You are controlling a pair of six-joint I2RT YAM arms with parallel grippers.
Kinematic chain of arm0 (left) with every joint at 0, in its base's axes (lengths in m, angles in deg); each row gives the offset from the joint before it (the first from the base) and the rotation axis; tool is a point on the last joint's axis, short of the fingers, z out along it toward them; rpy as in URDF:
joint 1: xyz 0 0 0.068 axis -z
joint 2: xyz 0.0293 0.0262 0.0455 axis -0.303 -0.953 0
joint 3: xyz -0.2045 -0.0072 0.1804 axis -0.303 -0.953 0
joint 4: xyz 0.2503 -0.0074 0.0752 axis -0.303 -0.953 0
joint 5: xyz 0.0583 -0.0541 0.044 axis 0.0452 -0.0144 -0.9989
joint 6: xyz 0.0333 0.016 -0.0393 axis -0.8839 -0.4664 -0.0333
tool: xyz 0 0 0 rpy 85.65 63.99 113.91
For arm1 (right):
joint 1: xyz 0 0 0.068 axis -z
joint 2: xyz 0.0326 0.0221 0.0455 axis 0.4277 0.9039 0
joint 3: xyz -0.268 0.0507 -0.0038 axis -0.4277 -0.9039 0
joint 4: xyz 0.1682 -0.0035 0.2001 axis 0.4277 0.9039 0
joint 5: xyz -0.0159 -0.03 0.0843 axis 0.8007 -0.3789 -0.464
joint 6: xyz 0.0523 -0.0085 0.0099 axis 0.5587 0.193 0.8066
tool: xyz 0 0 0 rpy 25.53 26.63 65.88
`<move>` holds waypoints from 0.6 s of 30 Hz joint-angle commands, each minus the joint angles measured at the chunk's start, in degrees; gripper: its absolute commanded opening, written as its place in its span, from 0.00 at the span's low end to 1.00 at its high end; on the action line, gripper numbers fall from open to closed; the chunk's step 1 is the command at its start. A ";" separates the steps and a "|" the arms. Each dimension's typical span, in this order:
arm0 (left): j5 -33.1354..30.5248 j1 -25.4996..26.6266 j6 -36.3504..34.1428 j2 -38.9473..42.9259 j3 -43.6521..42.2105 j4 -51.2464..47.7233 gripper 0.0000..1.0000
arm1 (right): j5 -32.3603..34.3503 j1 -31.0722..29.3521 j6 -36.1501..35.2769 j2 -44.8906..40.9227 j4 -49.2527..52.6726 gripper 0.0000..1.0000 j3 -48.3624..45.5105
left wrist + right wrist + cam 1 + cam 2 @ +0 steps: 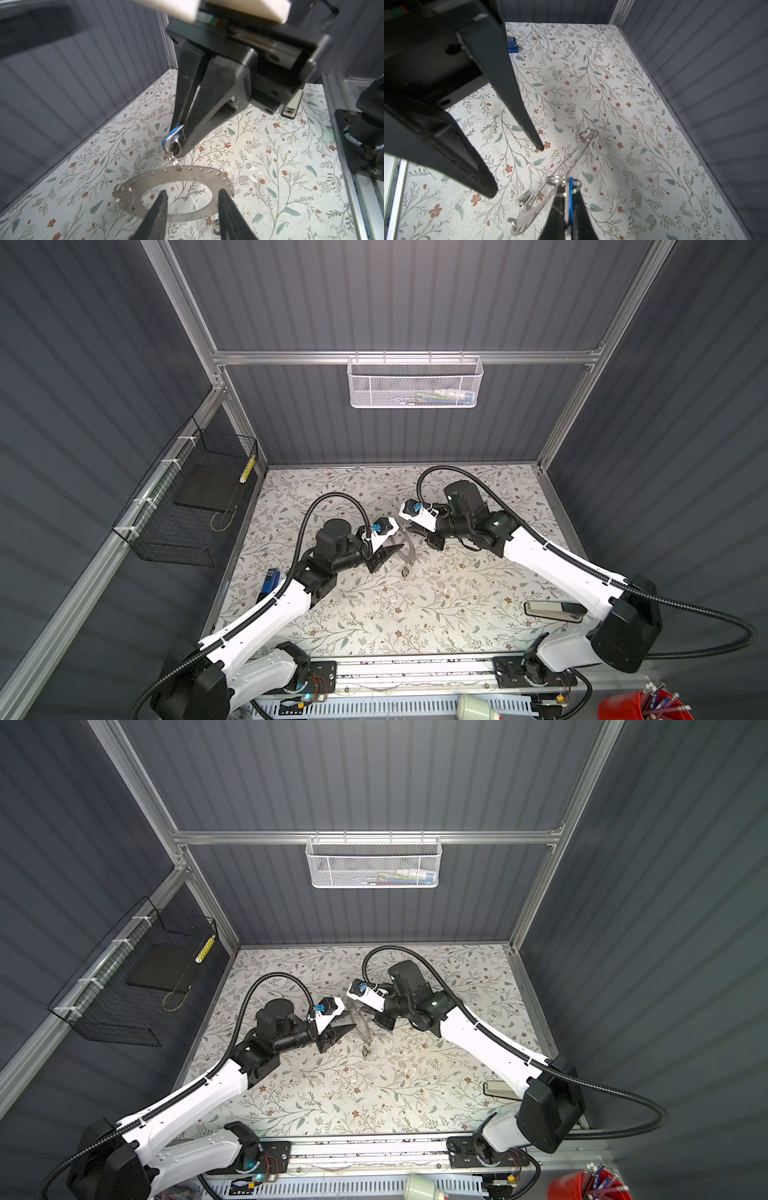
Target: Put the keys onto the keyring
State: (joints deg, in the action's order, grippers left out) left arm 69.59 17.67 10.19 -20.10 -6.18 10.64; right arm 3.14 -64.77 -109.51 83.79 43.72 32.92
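Right pincer (180, 143) pinches blue-tagged key (167, 138) touching perforated keyring (205, 175).

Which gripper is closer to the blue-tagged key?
Right. The right gripper is shut on the blue-tagged key; the left gripper stands open at the keyring, apart from the key.

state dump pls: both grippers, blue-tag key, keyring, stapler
right gripper: shut on the blue-tagged key.
left gripper: open, fingers apart, holding nothing.
blue-tagged key: pinched by its tag, small links trailing down to the keyring's band.
keyring: tilted, not lying flat, apparently hanging from those links; cannot tell whether its low end touches down.
stapler: closed, lying flat.
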 commanded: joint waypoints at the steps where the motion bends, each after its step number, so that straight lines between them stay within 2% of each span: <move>1: 3.33 -0.07 1.13 -1.55 -0.46 3.22 0.41 | -0.73 -0.71 2.76 -0.87 0.56 0.07 1.32; 5: 2.81 0.02 3.43 -2.97 -0.30 6.04 0.37 | -0.52 -1.14 3.33 -0.95 0.82 0.07 1.37; 18: -1.99 0.37 4.95 -4.67 0.69 5.07 0.26 | -0.55 -1.67 3.83 -2.17 0.89 0.07 0.89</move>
State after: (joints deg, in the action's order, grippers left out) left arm 68.76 17.67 14.21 -24.34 -6.21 15.16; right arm 3.21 -66.03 -106.17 83.50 44.86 32.92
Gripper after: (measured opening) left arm 0.262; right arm 0.067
